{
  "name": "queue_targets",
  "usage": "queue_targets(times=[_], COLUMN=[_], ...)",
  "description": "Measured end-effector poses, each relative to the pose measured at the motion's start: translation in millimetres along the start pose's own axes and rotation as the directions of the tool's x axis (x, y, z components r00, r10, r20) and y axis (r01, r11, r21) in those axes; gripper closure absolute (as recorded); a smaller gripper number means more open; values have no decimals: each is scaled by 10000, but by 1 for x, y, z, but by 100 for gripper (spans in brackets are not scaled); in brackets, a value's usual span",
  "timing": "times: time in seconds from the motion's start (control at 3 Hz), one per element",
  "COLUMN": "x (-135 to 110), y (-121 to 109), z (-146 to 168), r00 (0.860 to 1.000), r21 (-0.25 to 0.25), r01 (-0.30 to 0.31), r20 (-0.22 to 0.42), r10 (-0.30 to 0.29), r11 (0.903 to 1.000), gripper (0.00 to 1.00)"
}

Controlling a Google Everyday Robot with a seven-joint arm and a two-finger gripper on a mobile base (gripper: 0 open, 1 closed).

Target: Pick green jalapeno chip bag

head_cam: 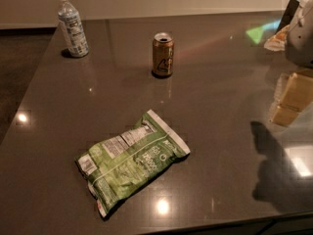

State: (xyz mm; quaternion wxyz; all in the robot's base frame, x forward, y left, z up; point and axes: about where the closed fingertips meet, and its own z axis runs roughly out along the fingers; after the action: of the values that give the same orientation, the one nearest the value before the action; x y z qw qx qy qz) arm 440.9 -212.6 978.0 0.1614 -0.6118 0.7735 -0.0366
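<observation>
The green jalapeno chip bag (131, 160) lies flat on the dark table (220, 82), near the front edge and left of centre, label side up. It is crinkly light green with white sealed ends. My gripper (291, 100) hangs at the right edge of the view, above the table's right side, far to the right of the bag and not touching it. The arm (299, 33) rises above the gripper. The gripper casts a dark shadow (274, 168) on the table to the right of the bag.
A brown soda can (163, 54) stands upright behind the bag, mid-table. A clear water bottle (72, 25) with a white cap stands at the back left corner. The table's left edge drops to a dark floor (19, 82).
</observation>
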Motion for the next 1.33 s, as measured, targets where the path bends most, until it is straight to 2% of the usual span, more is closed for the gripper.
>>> queue_targets(times=[0.33,0.67,1.0,1.33], x=[-23,-54,-86,-111], y=[-2,4,14,30], z=[12,33,59,83], r00=[9970,9849,9650,9438], r21=[-210,-558,-941,-1207], r01=[622,1418,2238,2961], r20=[472,1083,1608,1894], r10=[-611,-1352,-2070,-2708], r11=[9978,9883,9701,9475], gripper=[0,0,0,0])
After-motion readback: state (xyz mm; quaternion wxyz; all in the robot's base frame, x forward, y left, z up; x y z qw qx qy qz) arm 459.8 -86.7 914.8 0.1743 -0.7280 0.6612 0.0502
